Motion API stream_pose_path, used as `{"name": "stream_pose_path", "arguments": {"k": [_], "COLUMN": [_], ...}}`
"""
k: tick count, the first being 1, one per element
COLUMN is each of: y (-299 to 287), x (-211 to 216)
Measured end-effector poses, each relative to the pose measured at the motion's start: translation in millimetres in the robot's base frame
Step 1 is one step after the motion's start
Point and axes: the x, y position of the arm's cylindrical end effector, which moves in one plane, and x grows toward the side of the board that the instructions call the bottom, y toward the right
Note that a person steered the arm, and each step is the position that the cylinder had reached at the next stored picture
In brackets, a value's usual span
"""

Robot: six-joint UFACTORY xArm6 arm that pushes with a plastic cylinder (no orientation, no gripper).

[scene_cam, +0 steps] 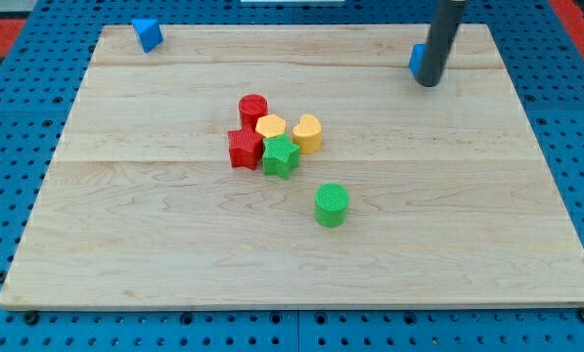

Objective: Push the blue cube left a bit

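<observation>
The blue cube (417, 61) sits near the view's top right of the wooden board (125, 225), mostly hidden behind my rod. My tip (427, 83) rests on the board right against the cube's right side, in front of it. A second blue block, wedge-like (147, 34), lies at the view's top left corner of the board.
A cluster sits at the board's middle: a red cylinder (253, 109), a red star-like block (244, 148), a yellow block (270, 127), a yellow heart (307, 133) and a green star (281, 156). A green cylinder (332, 204) stands alone below them to the right.
</observation>
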Motion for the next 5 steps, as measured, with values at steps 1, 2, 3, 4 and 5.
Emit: {"name": "stream_pose_path", "arguments": {"k": [1, 2, 3, 4, 5], "y": [2, 12, -6, -7, 57], "x": [-31, -47, -25, -15, -19]}}
